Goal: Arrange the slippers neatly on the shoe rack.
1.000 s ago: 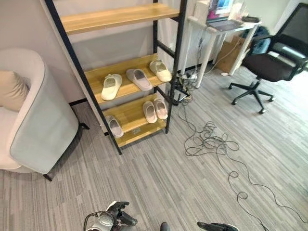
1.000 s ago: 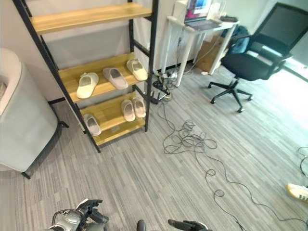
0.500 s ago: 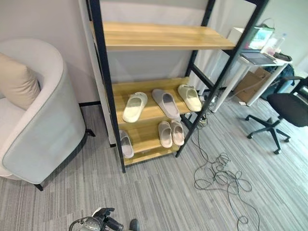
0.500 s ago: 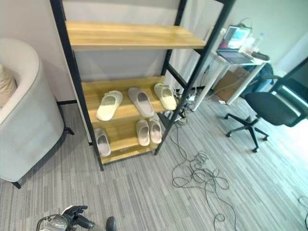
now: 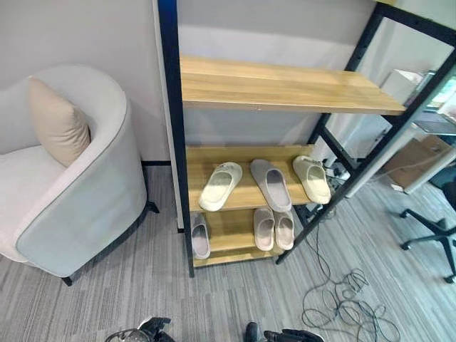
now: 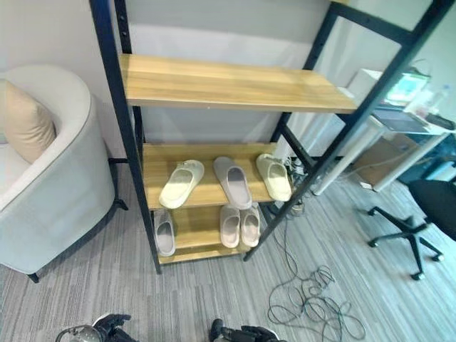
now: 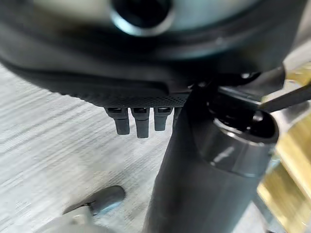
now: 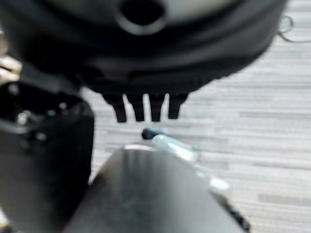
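The shoe rack (image 5: 174, 128) has a black frame and wooden shelves and stands against the wall. Its middle shelf holds a cream slipper (image 5: 220, 186), a grey slipper (image 5: 271, 184) and a second cream slipper (image 5: 312, 179), each at a different angle. On the lowest shelf a grey slipper (image 5: 200, 236) lies alone at the left, and a pale pair (image 5: 273, 229) lies side by side. The top shelf (image 5: 278, 85) is bare. My left hand (image 5: 153, 329) and right hand (image 5: 288, 335) hang low above the carpet, far from the rack. Their fingers (image 7: 138, 124) (image 8: 146, 109) are straight and hold nothing.
A white armchair (image 5: 85, 206) with a beige cushion (image 5: 58, 122) stands left of the rack. Loose cables (image 5: 342, 306) coil on the carpet at the right. An office chair's base (image 5: 434, 231) and a white desk (image 6: 399, 121) stand further right.
The camera has swung left and come closer, so the rack now sits in the middle. The slippers lie as before. Both hands stay low.
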Controlling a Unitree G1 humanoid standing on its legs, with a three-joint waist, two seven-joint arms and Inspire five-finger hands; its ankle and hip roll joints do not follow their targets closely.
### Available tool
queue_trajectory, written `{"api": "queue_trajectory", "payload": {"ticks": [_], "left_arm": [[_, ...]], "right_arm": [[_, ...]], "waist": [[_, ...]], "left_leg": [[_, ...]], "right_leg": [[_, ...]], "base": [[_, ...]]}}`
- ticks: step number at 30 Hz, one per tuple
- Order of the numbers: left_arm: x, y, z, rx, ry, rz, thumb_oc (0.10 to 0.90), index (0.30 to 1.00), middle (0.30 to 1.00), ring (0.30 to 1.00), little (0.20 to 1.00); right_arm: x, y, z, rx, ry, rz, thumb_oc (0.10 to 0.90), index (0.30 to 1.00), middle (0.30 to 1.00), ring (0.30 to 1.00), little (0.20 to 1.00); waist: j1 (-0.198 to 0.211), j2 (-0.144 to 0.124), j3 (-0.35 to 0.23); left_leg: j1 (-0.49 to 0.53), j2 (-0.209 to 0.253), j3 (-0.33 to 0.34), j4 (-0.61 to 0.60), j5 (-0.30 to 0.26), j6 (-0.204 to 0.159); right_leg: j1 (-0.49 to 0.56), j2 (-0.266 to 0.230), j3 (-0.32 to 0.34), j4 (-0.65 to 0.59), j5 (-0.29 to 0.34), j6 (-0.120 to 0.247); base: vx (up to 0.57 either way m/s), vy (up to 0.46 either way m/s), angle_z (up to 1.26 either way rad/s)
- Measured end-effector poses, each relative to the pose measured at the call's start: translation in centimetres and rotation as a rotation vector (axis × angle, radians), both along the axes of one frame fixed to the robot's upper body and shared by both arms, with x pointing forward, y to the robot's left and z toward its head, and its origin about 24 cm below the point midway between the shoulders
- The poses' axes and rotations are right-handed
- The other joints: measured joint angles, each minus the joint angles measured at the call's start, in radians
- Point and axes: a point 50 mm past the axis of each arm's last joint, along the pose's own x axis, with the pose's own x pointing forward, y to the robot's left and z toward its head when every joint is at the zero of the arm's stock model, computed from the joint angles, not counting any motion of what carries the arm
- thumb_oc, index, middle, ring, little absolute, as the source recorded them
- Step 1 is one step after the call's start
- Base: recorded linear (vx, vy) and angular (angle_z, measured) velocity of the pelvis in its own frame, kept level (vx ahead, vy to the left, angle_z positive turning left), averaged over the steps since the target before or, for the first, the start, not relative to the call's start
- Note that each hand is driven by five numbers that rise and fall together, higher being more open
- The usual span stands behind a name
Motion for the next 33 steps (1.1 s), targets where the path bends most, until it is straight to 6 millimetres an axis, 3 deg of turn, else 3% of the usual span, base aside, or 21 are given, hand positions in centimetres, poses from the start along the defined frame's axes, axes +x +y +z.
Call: {"api": "queue_trajectory", "payload": {"ticks": [3, 7, 9, 11, 12, 13, 14, 15, 16, 17, 18, 19, 20, 21, 23, 24, 25, 26, 28, 30, 33], "left_arm": [[-1.1, 0.3, -0.2, 0.006, 0.035, 0.025, 0.8, 0.9, 0.9, 0.9, 0.9], [-0.9, 0.2, -0.2, 0.009, 0.042, -0.002, 0.8, 0.9, 0.9, 0.9, 0.9], [-0.9, -0.7, -0.4, -0.022, 0.046, 0.006, 0.8, 0.9, 0.9, 0.9, 0.9], [-1.6, -0.8, -0.5, -0.033, 0.043, 0.025, 0.8, 0.9, 0.9, 0.9, 0.9], [-1.2, -0.2, -0.3, -0.017, 0.03, 0.011, 0.8, 0.9, 0.9, 0.9, 0.9], [-1.0, -0.1, -0.2, -0.013, 0.019, 0.016, 0.8, 0.9, 0.9, 0.9, 0.9], [0.6, -1.0, -0.1, -0.031, -0.029, 0.018, 0.8, 0.9, 0.9, 0.9, 0.9], [2.6, -1.6, 0.4, -0.038, -0.1, 0.002, 0.8, 0.9, 0.9, 0.9, 0.9], [4.9, -2.1, 1.0, -0.036, -0.169, -0.036, 0.8, 0.9, 0.9, 0.9, 0.9], [5.5, -2.1, 1.4, -0.031, -0.2, -0.068, 0.8, 0.9, 0.9, 0.9, 0.9], [6.1, -2.5, 1.5, -0.037, -0.218, -0.096, 0.8, 0.9, 0.9, 0.9, 0.9], [6.3, -2.9, 1.5, -0.058, -0.219, -0.116, 0.8, 0.9, 0.9, 0.9, 0.9], [6.5, -3.7, 1.4, -0.08, -0.214, -0.128, 0.8, 0.9, 0.9, 0.9, 0.9], [6.0, -3.8, 1.2, -0.082, -0.203, -0.117, 0.8, 0.9, 0.9, 0.9, 0.9], [3.9, -2.1, 0.7, -0.049, -0.154, 0.003, 0.8, 0.9, 0.9, 0.9, 0.9], [3.5, -1.9, 0.5, -0.042, -0.137, 0.017, 0.8, 0.9, 0.9, 0.9, 0.9], [2.7, -2.6, 0.1, -0.059, -0.109, 0.036, 0.8, 0.9, 0.9, 0.9, 0.9], [2.3, -2.2, 0.1, -0.053, -0.103, 0.041, 0.8, 0.9, 0.9, 0.9, 0.9], [1.7, -1.9, 0.0, -0.051, -0.094, 0.055, 0.8, 0.9, 0.9, 0.9, 0.9], [1.5, -1.8, 0.0, -0.05, -0.102, 0.072, 0.8, 0.9, 0.9, 0.9, 0.9], [1.1, -1.7, 0.0, -0.052, -0.107, 0.07, 0.8, 0.9, 0.9, 0.9, 0.9]], "right_arm": [[0.0, -0.5, 0.1, -0.008, 0.006, -0.022, 0.8, 0.9, 0.9, 0.9, 0.9], [-0.1, -0.8, 0.1, -0.013, 0.01, -0.037, 0.8, 0.9, 0.9, 0.9, 0.9], [0.1, -1.3, 0.2, -0.024, 0.008, -0.045, 0.8, 0.9, 0.9, 0.9, 0.9], [-0.8, -1.6, 0.1, -0.029, 0.033, -0.057, 0.8, 0.9, 0.9, 0.9, 0.9], [-0.2, -1.5, 0.2, -0.03, 0.013, -0.029, 0.8, 0.9, 0.9, 0.9, 0.9], [0.8, -1.6, 0.5, -0.036, -0.014, -0.022, 0.8, 0.9, 0.9, 0.9, 0.9], [2.1, -2.0, 1.0, -0.055, -0.065, -0.013, 0.8, 0.9, 0.9, 0.9, 0.9], [3.1, -2.3, 1.4, -0.063, -0.104, -0.003, 0.8, 0.9, 0.9, 0.9, 0.9], [4.7, -2.6, 2.1, -0.081, -0.158, 0.013, 0.8, 0.9, 0.9, 0.9, 0.9], [5.3, -2.5, 2.3, -0.099, -0.177, 0.034, 0.8, 0.9, 0.9, 0.9, 0.9], [5.9, -2.8, 2.6, -0.119, -0.209, 0.041, 0.8, 0.9, 0.9, 0.9, 0.9], [6.3, -4.2, 3.0, -0.145, -0.195, 0.063, 0.8, 0.9, 0.9, 0.9, 0.9], [5.7, -6.3, 3.4, -0.198, -0.166, 0.037, 0.8, 0.9, 0.9, 0.9, 0.9], [4.9, -7.3, 3.4, -0.24, -0.16, -0.02, 0.8, 0.9, 0.9, 0.9, 0.9], [3.5, -5.9, 2.6, -0.22, -0.183, -0.082, 0.8, 0.9, 0.9, 0.9, 0.9], [3.0, -5.3, 2.2, -0.207, -0.164, -0.075, 0.8, 0.9, 0.9, 0.9, 0.9], [2.2, -5.2, 1.9, -0.203, -0.141, -0.059, 0.8, 0.9, 0.9, 0.9, 0.9], [0.9, -4.3, 1.4, -0.172, -0.111, -0.043, 0.8, 0.9, 0.9, 0.9, 0.9], [-1.2, -3.4, 0.8, -0.142, -0.064, -0.033, 0.8, 0.9, 0.9, 0.9, 0.9], [-0.9, -3.2, 1.3, -0.134, -0.107, 0.001, 0.8, 0.9, 0.9, 0.9, 0.9], [1.6, -3.1, 2.4, -0.132, -0.224, 0.045, 0.8, 0.9, 0.9, 0.9, 0.9]], "waist": [[-0.015, 0.037, 0.004], [-0.039, 0.048, 0.004], [-0.046, 0.071, 0.003], [-0.038, 0.108, -0.04], [-0.037, 0.083, -0.042], [-0.028, 0.082, -0.041], [-0.013, 0.074, -0.025], [0.004, 0.071, 0.003], [0.018, 0.074, 0.05], [0.018, 0.058, 0.073], [0.009, 0.056, 0.076], [0.008, 0.052, 0.081], [0.014, 0.075, 0.087], [0.004, 0.066, 0.091], [-0.01, 0.032, 0.054], [-0.015, 0.031, 0.052], [-0.016, 0.082, 0.05], [-0.024, 0.057, 0.04], [-0.044, 0.064, 0.036], [-0.044, 0.071, 0.032], [-0.041, 0.075, 0.028]], "left_leg": [[-0.006, 0.041, 0.005, 0.028, -0.035, -0.027], [-0.009, 0.059, -0.013, 0.049, -0.05, -0.044], [-0.01, 0.073, -0.022, 0.043, -0.053, -0.039], [-0.021, 0.12, -0.047, 0.048, -0.049, -0.065], [-0.038, 0.11, -0.067, 0.07, -0.054, -0.074], [-0.075, 0.116, -0.072, 0.122, -0.053, -0.089], [-0.191, 0.1, -0.076, 0.315, -0.073, -0.123], [-0.292, 0.089, -0.078, 0.511, -0.056, -0.151], [-0.392, 0.092, -0.077, 0.693, 0.012, -0.192], [-0.43, 0.119, -0.013, 0.73, 0.007, -0.139], [-0.423, 0.149, 0.057, 0.591, -0.019, -0.104], [-0.376, 0.125, 0.061, 0.281, 0.005, -0.137], [-0.335, 0.131, 0.039, 0.043, 0.043, -0.177], [-0.322, 0.117, 0.031, -0.046, 0.054, -0.151], [-0.291, 0.094, 0.068, 0.032, 0.056, -0.103], [-0.273, 0.083, 0.078, 0.062, 0.042, -0.081], [-0.234, 0.121, 0.069, 0.048, 0.017, -0.051], [-0.219, 0.096, 0.084, 0.023, 0.099, -0.071], [-0.184, 0.095, 0.082, -0.003, 0.131, -0.06], [-0.158, 0.083, 0.083, -0.028, 0.133, -0.056], [-0.134, 0.072, 0.081, -0.038, 0.134, -0.048]], "right_leg": [[0.023, 0.04, -0.004, -0.024, -0.005, -0.02], [0.059, 0.058, -0.013, -0.065, -0.006, -0.033], [0.063, 0.066, -0.023, -0.058, -0.013, -0.029], [0.089, 0.123, -0.029, 0.032, -0.116, -0.039], [0.127, 0.121, -0.025, -0.024, -0.133, -0.059], [0.138, 0.127, -0.027, -0.063, -0.104, -0.078], [0.139, 0.13, -0.042, -0.072, -0.095, -0.094], [0.126, 0.12, -0.052, -0.061, -0.094, -0.106], [0.146, 0.126, -0.063, -0.072, -0.093, -0.137], [0.165, 0.127, -0.061, -0.101, -0.096, -0.141], [0.16, 0.134, -0.065, -0.125, -0.096, -0.133], [0.19, 0.141, -0.064, -0.185, -0.13, -0.086], [0.176, 0.154, -0.102, -0.158, -0.143, -0.05], [0.165, 0.164, -0.078, -0.155, -0.082, -0.055], [0.169, 0.184, -0.053, -0.174, -0.114, -0.065], [0.182, 0.184, -0.062, -0.169, -0.152, -0.015], [0.161, 0.216, -0.068, -0.114, -0.195, -0.04], [0.157, 0.155, -0.072, -0.086, -0.139, -0.098], [0.217, 0.157, -0.079, -0.154, -0.11, -0.119], [0.233, 0.148, -0.076, -0.16, -0.11, -0.117], [0.248, 0.138, -0.056, -0.157, -0.107, -0.113]], "base": [[0.17, -0.216, -0.1], [0.08, -0.128, 0.11], [0.2, -0.461, 0.18], [0.04, -0.26, 0.43], [-0.04, -0.255, 0.43], [-0.08, -0.251, 0.5], [-0.09, -0.261, 0.33], [-0.04, -0.141, 0.42], [0.02, -0.055, 0.19], [0.14, 0.02, 0.15], [0.17, 0.069, 0.02], [0.17, 0.171, 0.18], [0.06, 0.226, 0.2], [0.11, 0.272, 0.18], [0.13, 0.18, -0.51], [0.07, 0.073, -0.97], [0.09, 0.087, -0.8], [0.08, 0.08, -0.61], [0.1, 0.104, -0.12], [0.07, 0.08, 0.0], [0.05, 0.09, 0.06]]}}
